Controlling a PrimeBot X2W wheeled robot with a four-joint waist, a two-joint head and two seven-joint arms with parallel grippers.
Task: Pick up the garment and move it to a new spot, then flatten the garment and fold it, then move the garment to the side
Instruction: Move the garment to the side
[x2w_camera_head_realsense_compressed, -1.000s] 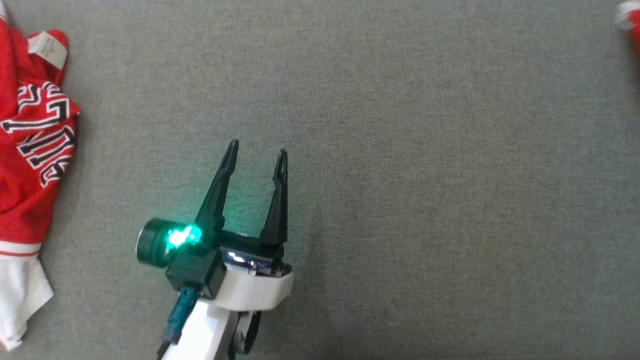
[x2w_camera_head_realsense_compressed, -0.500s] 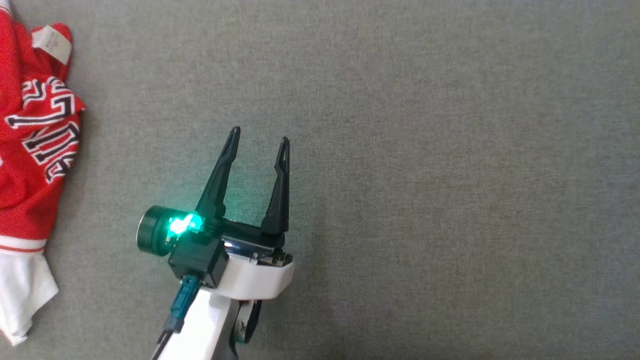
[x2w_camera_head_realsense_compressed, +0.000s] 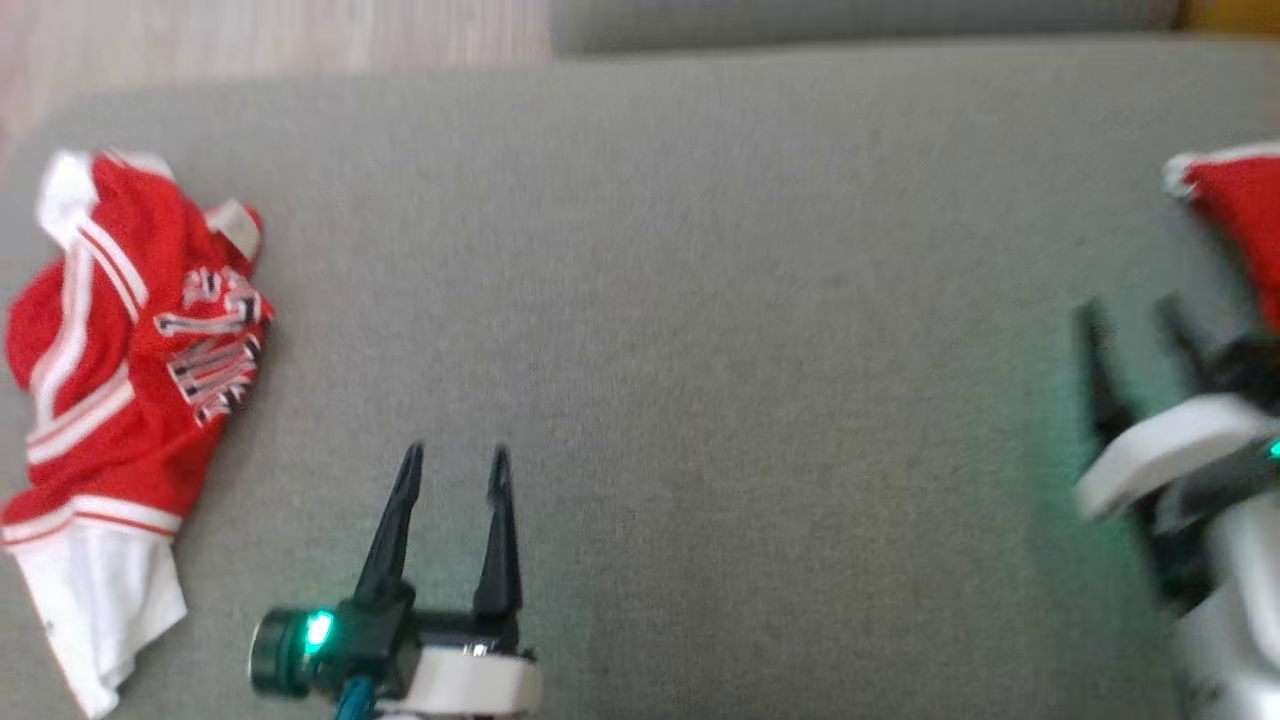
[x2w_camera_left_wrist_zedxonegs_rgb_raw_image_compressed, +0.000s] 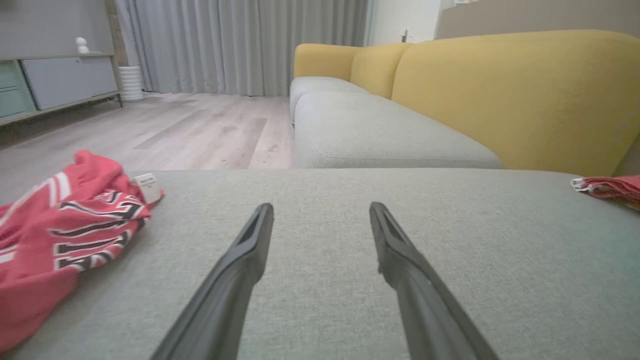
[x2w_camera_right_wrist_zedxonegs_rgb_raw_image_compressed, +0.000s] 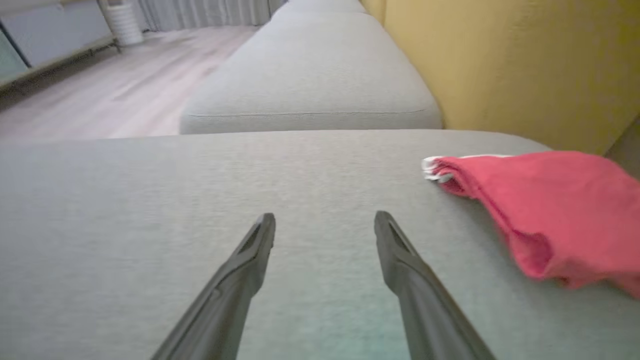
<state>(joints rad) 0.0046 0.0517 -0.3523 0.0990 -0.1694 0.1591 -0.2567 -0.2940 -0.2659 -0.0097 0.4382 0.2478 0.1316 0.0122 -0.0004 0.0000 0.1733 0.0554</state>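
Observation:
A crumpled red garment (x2w_camera_head_realsense_compressed: 120, 400) with white trim and black-and-white lettering lies at the left of the grey cushion (x2w_camera_head_realsense_compressed: 700, 350), and also shows at the left in the left wrist view (x2w_camera_left_wrist_zedxonegs_rgb_raw_image_compressed: 65, 225). My left gripper (x2w_camera_head_realsense_compressed: 455, 462) stands open to the right of it, fingers apart with nothing between them (x2w_camera_left_wrist_zedxonegs_rgb_raw_image_compressed: 320, 210). A second red cloth (x2w_camera_head_realsense_compressed: 1235, 215) lies at the right edge (x2w_camera_right_wrist_zedxonegs_rgb_raw_image_compressed: 545, 210). My right gripper (x2w_camera_head_realsense_compressed: 1130, 320), blurred, is open just left of and below that cloth, holding nothing (x2w_camera_right_wrist_zedxonegs_rgb_raw_image_compressed: 325, 220).
The grey cushion's far edge (x2w_camera_head_realsense_compressed: 300, 85) drops to a wooden floor (x2w_camera_left_wrist_zedxonegs_rgb_raw_image_compressed: 175, 125). Beyond it runs another grey seat (x2w_camera_right_wrist_zedxonegs_rgb_raw_image_compressed: 310, 75) with a yellow backrest (x2w_camera_left_wrist_zedxonegs_rgb_raw_image_compressed: 500, 90) along the right. A cabinet (x2w_camera_left_wrist_zedxonegs_rgb_raw_image_compressed: 50, 80) and curtains (x2w_camera_left_wrist_zedxonegs_rgb_raw_image_compressed: 240, 45) stand far off.
The head camera has tilted up, so the whole picture shifted down: the cushion's far edge, the floor, the second red cloth and the right gripper came into view. The left garment lies as before.

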